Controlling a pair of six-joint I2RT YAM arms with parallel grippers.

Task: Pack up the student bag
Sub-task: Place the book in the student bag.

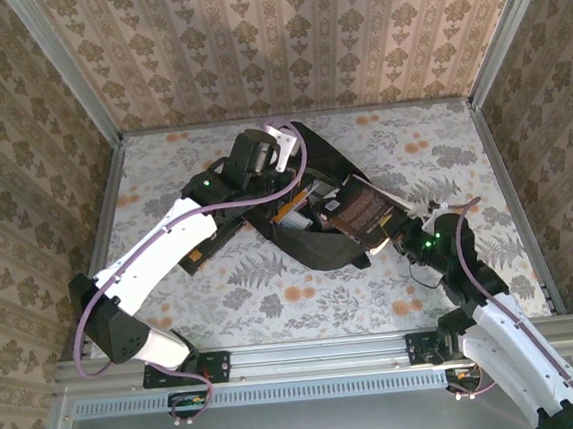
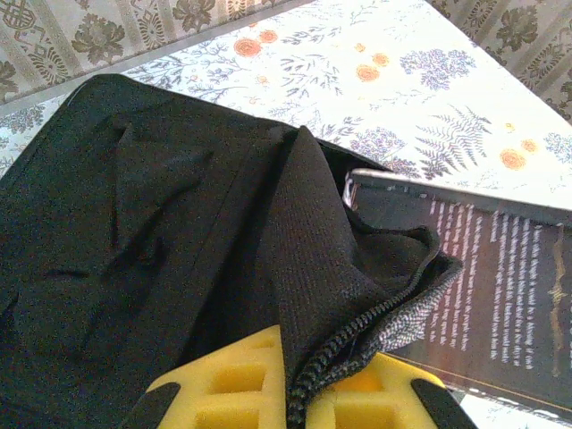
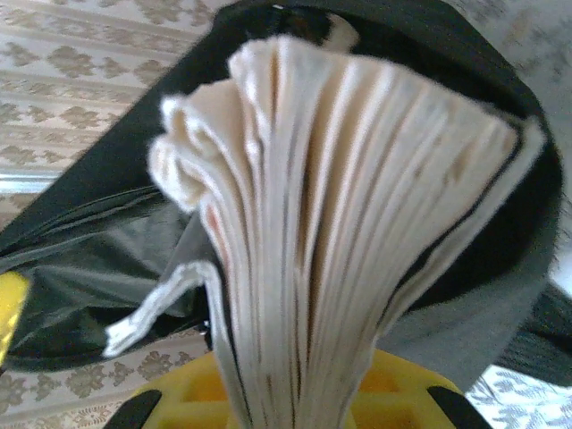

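The student bag lies in the middle of the desk, a little towards the back, black and slumped on the flowered cloth. Its mouth is open towards the right.

The left gripper is on the bag's rim. Its yellow jaws are pinched tight on the zip edge, and the fabric stands up in a ridge between them.

On the other side is a dark book with small pale print on its cover. It lies tilted across the opening, its far end over the bag and its near end out over the desk. The right gripper has it by that near end, jaws closed on the pages, which fan out loosely above the yellow pads. Black fabric curves around the book's far edge there.

The left arm comes in over the bag from the left. The right arm comes up from the near right corner.
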